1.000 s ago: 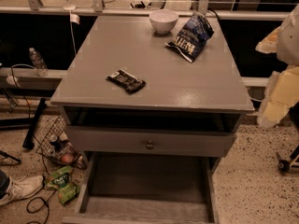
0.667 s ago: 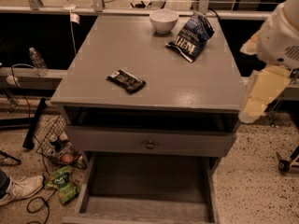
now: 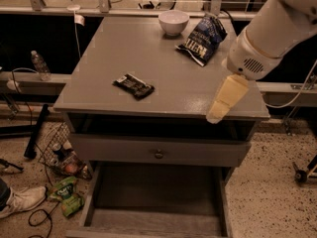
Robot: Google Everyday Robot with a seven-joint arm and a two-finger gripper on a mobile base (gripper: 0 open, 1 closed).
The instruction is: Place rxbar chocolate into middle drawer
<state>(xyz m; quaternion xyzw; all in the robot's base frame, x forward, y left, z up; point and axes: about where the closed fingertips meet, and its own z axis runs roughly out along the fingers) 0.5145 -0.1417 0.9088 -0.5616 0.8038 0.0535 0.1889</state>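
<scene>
A: Left-centre of the table [image 3: 114,48], the rxbar chocolate [image 3: 133,86] lies flat and skewed, with nothing touching it.
B: Gripper?
A: Right of frame. The gripper [image 3: 219,110] hangs over the table's front right edge, angled down-left from the white arm [image 3: 270,31]. It's well apart from the bar. Spread or pressed together: cannot tell from this angle.
B: Drawer?
A: Bottom of frame. The middle drawer [image 3: 158,197] is pulled out, grey floor showing. Above it sits a shut drawer front [image 3: 119,150] with a round knob [image 3: 158,154], then a dark slot under the tabletop.
B: Anything else on top?
A: Upper centre, a white bowl [image 3: 174,22]. Just right of it is a dark blue chip bag [image 3: 202,39], close to the arm. On the ground at lower left there's a green packet [image 3: 67,195] and a shoe [image 3: 20,202].
</scene>
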